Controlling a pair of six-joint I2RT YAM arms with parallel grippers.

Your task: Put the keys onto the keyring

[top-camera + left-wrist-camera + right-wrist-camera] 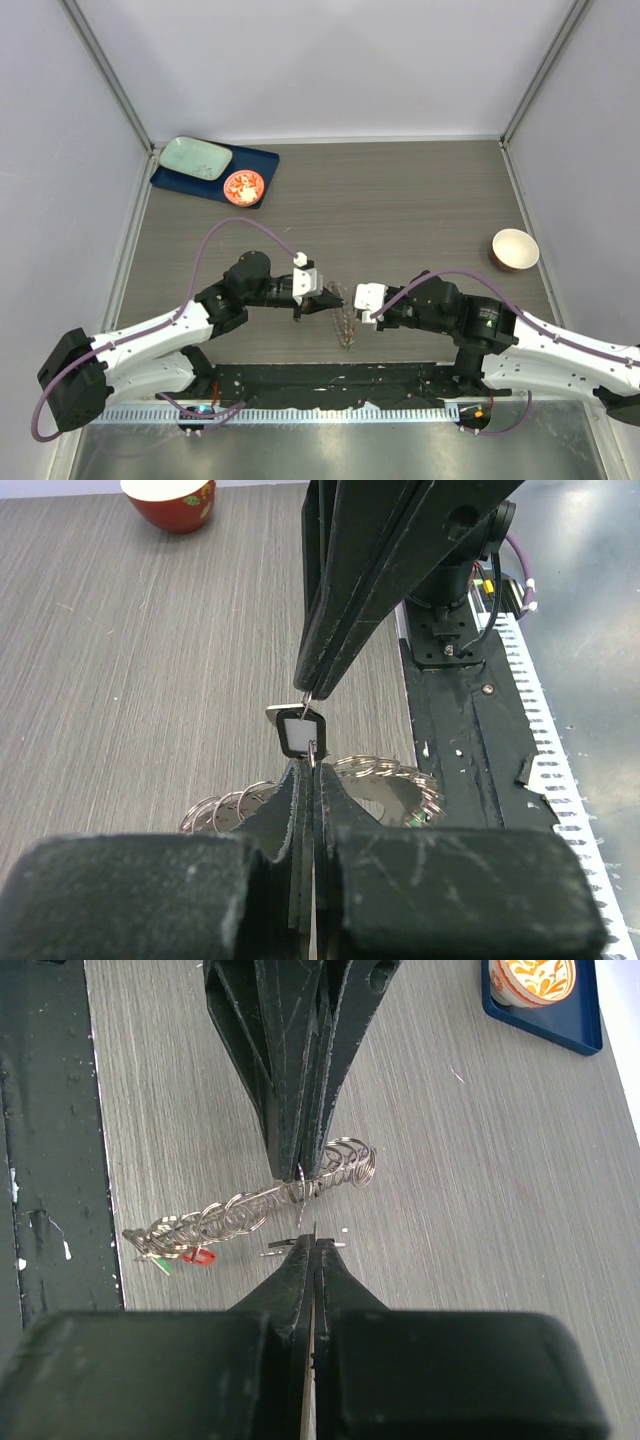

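Two pincers meet almost tip to tip well above the worktop (400, 220), both clenched. The left pincer (312, 780) and the right pincer (312, 1250) each nip a thin wire at the black key (297, 731), a tiny pale-faced tag held upright between them. The keyring (240, 1212), a strung-out bunch of silver loops, hangs in the air just beneath the tips, and in the right wrist view the left pincer's point seems to touch it. At the end nearest the arm bases sit the green key (165, 1264) and the red key (200, 1256), seemingly threaded on already, so I judge two done. What remains is working the black key onto a loop and letting it go.
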